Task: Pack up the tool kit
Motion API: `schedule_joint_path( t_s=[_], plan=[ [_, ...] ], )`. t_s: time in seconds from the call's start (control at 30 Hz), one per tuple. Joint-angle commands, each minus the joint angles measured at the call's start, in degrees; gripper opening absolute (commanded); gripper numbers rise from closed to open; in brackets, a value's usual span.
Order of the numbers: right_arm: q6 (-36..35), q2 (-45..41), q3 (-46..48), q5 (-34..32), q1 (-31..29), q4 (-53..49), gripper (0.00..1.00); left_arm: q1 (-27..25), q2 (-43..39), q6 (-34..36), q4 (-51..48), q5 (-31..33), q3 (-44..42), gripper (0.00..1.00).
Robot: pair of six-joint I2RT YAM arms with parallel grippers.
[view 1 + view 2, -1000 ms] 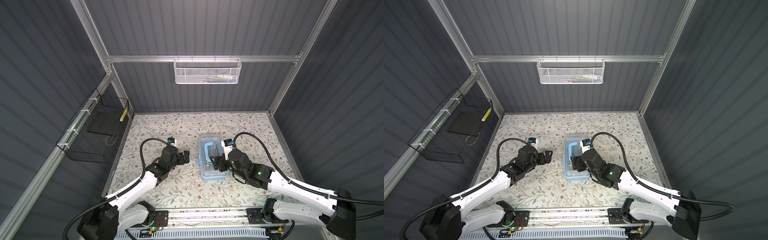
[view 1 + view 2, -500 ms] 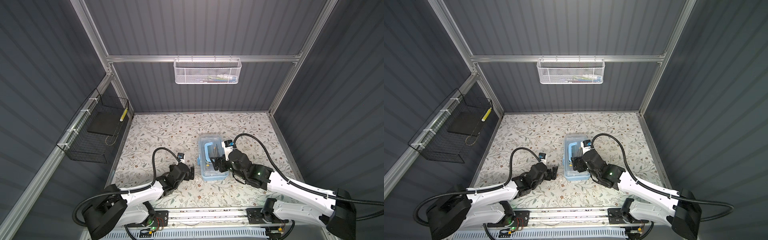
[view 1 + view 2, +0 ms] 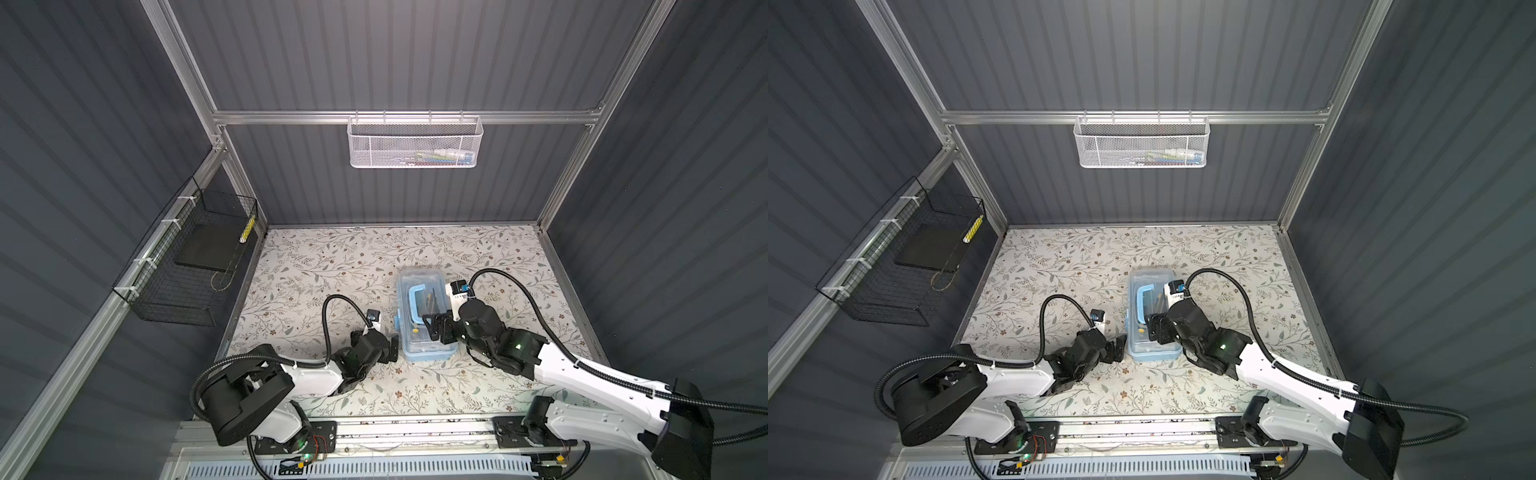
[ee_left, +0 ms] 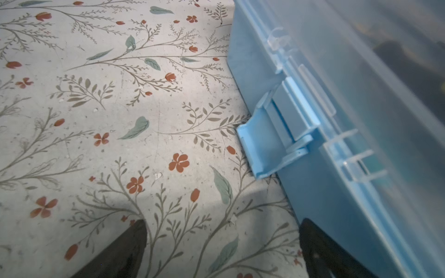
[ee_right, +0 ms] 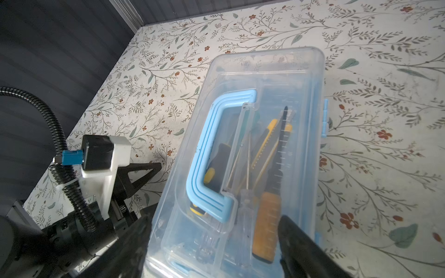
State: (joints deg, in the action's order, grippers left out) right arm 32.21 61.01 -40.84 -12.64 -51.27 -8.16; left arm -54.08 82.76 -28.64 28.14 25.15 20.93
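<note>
Toolbox (image 3: 424,355) just beside left pincer (image 3: 393,345); right pincer (image 3: 434,328), open, above lid (image 5: 265,72)

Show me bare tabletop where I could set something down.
Free: the wide band of table between the back wall and the tool box; the strip beside the black wire basket. Crowded: front middle, where the left gripper sits beside the box and the right gripper above it.

A floral-patterned bench (image 3: 332,257) carries one thing: a light-blue tool box (image 3: 422,351) with a clear lid, lying near the bench's middle.
</note>
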Motion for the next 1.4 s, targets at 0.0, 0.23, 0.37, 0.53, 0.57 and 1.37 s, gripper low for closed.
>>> schedule_joint_path(
  t_s=[0.0, 0.23, 0.37, 0.53, 0.57, 1.37],
  plan=[
    [0.1, -0.2, 0.3, 1.1, 0.5, 0.6, 0.82, -0.4, 1.2, 1.1, 3.4, -1.0, -0.1, 0.99],
    [0.2, 0.8, -0.2, 1.9, 0.7, 0.7, 0.82, -0.7, 4.1, 2.1, 9.6, -2.2, -1.9, 0.99],
    [0.1, 1.0, 0.0, 2.0, 0.9, 1.2, 0.82, -1.0, 7.1, 2.4, 13.7, -1.8, -2.6, 0.98],
    [0.2, 1.8, 0.0, 2.6, 1.3, 1.4, 0.82, -1.1, 10.2, 2.1, 15.1, 0.0, -2.2, 0.97],
    [0.2, 1.9, 0.0, 2.6, 1.3, 1.4, 0.82, -1.2, 10.8, 2.2, 15.6, 0.2, -2.1, 0.97],
    [0.0, 5.8, -1.2, 4.9, 2.9, 1.8, 0.82, -1.0, 19.4, 5.7, 18.5, 12.0, 4.0, 0.96]
  ],
)
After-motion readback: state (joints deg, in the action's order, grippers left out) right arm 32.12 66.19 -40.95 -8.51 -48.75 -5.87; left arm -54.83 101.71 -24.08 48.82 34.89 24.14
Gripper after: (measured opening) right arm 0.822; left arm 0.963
